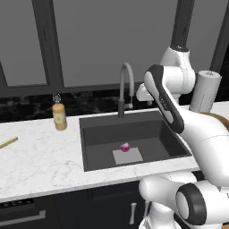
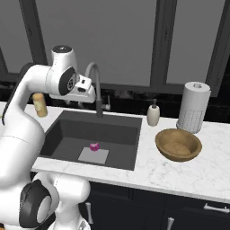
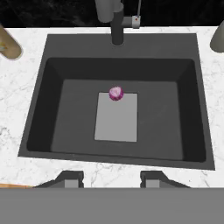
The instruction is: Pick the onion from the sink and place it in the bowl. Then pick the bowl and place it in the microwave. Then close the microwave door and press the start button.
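Nothing is done yet: we hover our gripper (image 3: 111,178), jaws apart and empty, over the sink (image 3: 57,83); the onion (image 3: 115,93) sits on its floor, the bowl (image 2: 178,144) empty at right.

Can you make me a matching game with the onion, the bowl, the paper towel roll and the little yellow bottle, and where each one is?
Things:
1. onion
2. bowl
3. paper towel roll
4. yellow bottle

Places:
A. on the counter to the left of the sink
B. upright behind the bowl, near the wall
C. on the sink floor, at the edge of the light grey square
D. on the counter to the right of the sink, nothing in it

Pairs: 1-C, 2-D, 3-B, 4-A
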Tool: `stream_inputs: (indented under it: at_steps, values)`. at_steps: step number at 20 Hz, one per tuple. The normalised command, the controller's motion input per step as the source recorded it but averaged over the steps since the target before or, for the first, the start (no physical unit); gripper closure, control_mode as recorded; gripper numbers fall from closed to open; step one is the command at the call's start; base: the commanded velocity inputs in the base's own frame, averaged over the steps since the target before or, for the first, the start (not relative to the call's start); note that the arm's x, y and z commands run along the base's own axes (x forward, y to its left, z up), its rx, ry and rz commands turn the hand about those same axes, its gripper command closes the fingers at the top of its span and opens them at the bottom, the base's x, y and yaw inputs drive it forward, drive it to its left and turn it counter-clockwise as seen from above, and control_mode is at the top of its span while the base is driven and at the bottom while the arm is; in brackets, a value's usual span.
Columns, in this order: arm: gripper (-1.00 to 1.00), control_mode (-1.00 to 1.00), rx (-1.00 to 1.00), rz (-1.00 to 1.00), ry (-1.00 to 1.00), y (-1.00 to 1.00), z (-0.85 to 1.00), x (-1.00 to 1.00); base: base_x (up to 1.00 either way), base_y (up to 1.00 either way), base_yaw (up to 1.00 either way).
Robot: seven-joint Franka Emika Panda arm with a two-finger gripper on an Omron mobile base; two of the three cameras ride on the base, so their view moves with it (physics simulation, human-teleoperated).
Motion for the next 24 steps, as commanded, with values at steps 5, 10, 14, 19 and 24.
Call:
stream_inputs:
  at_steps: [5,10,14,19,24]
  values:
    - [-1.0,-1.0,0.0,0.0,-0.02,0.0,-0.01,-0.4,0.0,0.0,0.0]
    - [-1.0,-1.0,0.0,0.0,0.0,0.01,-0.25,-0.64,0.0,0.0,0.0]
    - [-1.0,-1.0,0.03,0.0,0.0,0.0,-0.57,-0.28,0.0,0.0,0.0]
    - [-1.0,-1.0,0.11,0.0,0.0,0.0,-0.66,0.04,0.0,0.0,0.0]
    - [-1.0,-1.0,0.16,0.0,0.0,-0.01,-0.63,0.35,0.0,0.0,0.0]
